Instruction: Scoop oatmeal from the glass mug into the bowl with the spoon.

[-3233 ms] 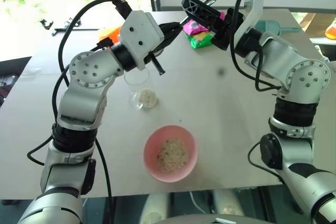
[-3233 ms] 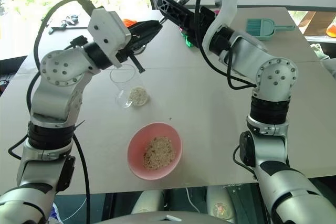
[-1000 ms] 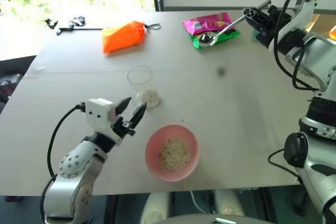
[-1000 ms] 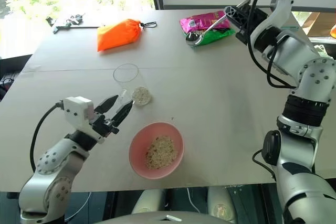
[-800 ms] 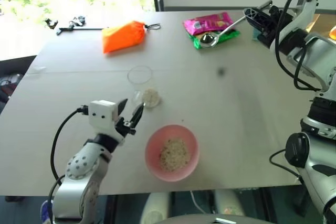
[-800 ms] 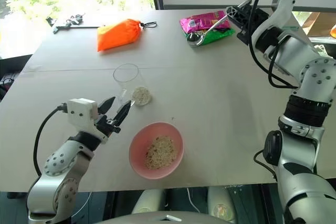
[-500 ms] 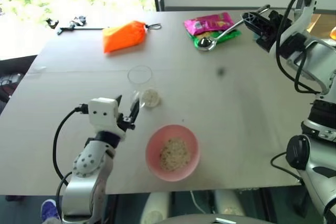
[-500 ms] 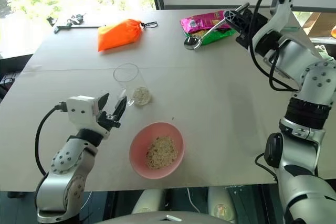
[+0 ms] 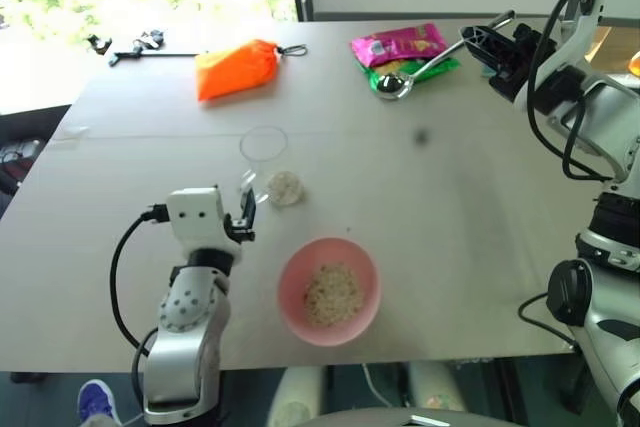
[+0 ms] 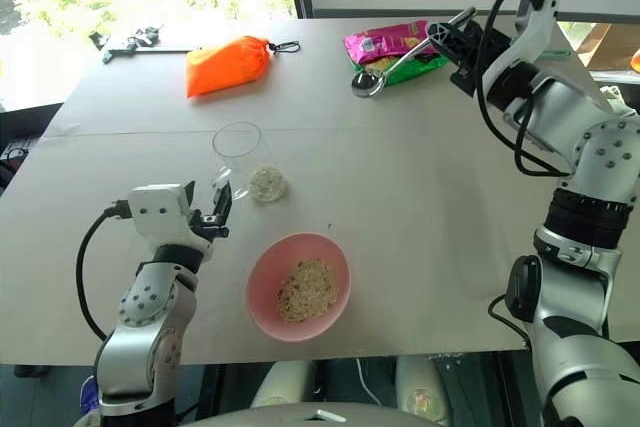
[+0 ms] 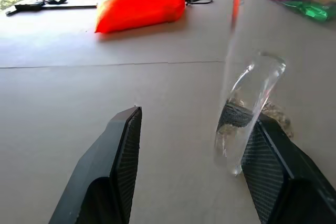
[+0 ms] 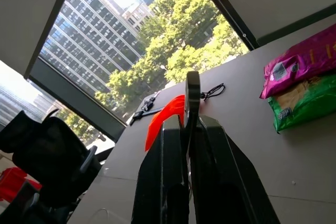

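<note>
Both arms are silver-grey metal segments with rounded joint housings ringed by small dark screws, black bands between segments, loose black cables looping along them. The left end effector [image 9: 245, 217] has a boxy white wrist block with dark screw dots and two black fingers with ribbed inner pads [image 11: 128, 153]. The right end effector [image 9: 484, 37] is black with lattice-cut fingers behind a white bracket.

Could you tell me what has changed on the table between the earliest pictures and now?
The left gripper has left its place above the glass mug and come down near the table, jaws open, its fingers level toward the mug's handle. The right gripper, shut on the spoon, has swung out to the right, above the snack packets. The mug, the bowl and their oatmeal have not moved.
</note>
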`<act>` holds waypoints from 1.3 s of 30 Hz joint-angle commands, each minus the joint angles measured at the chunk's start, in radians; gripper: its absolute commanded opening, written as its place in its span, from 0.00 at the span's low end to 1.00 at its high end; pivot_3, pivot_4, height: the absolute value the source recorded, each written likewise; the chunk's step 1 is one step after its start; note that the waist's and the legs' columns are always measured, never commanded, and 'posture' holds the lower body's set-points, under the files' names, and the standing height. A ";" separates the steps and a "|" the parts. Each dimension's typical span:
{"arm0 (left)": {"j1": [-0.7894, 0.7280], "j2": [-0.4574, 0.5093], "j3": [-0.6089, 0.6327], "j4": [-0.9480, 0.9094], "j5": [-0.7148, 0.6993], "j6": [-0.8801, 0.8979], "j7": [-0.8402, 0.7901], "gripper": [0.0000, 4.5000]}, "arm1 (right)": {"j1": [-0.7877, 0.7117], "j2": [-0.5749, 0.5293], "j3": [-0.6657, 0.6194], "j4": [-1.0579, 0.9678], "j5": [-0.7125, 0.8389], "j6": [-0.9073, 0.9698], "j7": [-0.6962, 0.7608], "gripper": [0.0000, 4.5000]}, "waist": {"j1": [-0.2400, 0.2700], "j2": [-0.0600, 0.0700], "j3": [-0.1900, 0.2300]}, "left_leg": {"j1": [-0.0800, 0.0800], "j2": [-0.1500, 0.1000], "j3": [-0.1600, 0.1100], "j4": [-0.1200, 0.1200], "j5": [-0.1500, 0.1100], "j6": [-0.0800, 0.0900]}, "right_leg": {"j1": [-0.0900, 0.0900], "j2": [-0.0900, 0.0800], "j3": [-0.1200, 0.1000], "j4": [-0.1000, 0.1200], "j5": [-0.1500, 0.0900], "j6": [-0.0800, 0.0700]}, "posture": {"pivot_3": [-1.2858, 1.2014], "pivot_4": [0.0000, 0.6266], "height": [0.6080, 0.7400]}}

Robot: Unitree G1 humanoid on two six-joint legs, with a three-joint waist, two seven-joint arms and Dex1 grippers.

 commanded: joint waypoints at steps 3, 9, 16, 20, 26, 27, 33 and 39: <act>-0.033 -0.002 0.032 0.031 0.047 -0.031 0.048 0.61 | -0.002 -0.006 -0.004 -0.054 0.012 -0.012 0.014 0.00 | 0.000 0.000 0.000 | 0.000 0.000 0.000 0.000 0.000 0.000 | 0.000 0.000 0.000 0.000 0.000 0.000 | 0.52 0.24 1.00; -0.099 0.029 0.076 0.107 0.053 -0.050 0.044 0.61 | -0.002 -0.004 0.002 -0.056 0.013 -0.012 0.012 0.00 | 0.000 0.000 0.000 | 0.000 0.000 0.000 0.000 0.000 0.000 | 0.000 0.000 0.000 0.000 0.000 0.000 | 0.52 0.24 1.00; -0.126 0.047 0.078 0.160 0.045 -0.092 0.017 0.61 | 0.000 -0.006 0.003 -0.058 0.015 -0.011 0.009 0.00 | 0.000 0.000 0.000 | 0.000 0.000 0.000 0.000 0.000 0.000 | 0.000 0.000 0.000 0.000 0.000 0.000 | 0.52 0.24 1.00; -0.135 0.050 0.066 0.178 0.043 -0.096 0.000 0.61 | 0.004 -0.005 0.004 -0.062 0.018 -0.011 0.006 0.00 | 0.000 0.000 0.000 | 0.000 0.000 0.000 0.000 0.000 0.000 | 0.000 0.000 0.000 0.000 0.000 0.000 | 0.52 0.24 1.00; -0.153 0.059 0.068 0.203 0.042 -0.118 -0.020 0.61 | 0.011 -0.002 0.007 -0.073 0.022 -0.009 0.000 0.00 | 0.000 0.000 0.000 | 0.000 0.000 0.000 0.000 0.000 0.000 | 0.000 0.000 0.000 0.000 0.000 0.000 | 0.52 0.24 1.00; -0.156 0.060 0.069 0.208 0.042 -0.122 -0.023 0.49 | 0.012 -0.001 0.007 -0.074 0.022 -0.010 0.000 0.00 | 0.000 0.000 0.000 | 0.000 0.000 0.000 0.000 0.000 0.000 | 0.000 0.000 0.000 0.000 0.000 0.000 | 0.52 0.24 1.00; -0.163 0.066 0.072 0.213 0.043 -0.132 -0.027 0.01 | 0.017 0.000 0.008 -0.081 0.024 -0.010 -0.002 0.00 | 0.000 0.000 0.000 | 0.000 0.000 0.000 0.000 0.000 0.000 | 0.000 0.000 0.000 0.000 0.000 0.000 | 0.52 0.24 1.00; -0.164 0.069 0.074 0.203 0.040 -0.127 -0.026 0.01 | 0.020 0.001 0.012 -0.085 0.024 -0.009 -0.003 0.00 | -0.001 0.000 0.000 | 0.000 0.000 0.000 0.000 0.000 0.000 | 0.000 0.000 0.000 0.000 0.000 0.000 | 0.52 0.24 1.00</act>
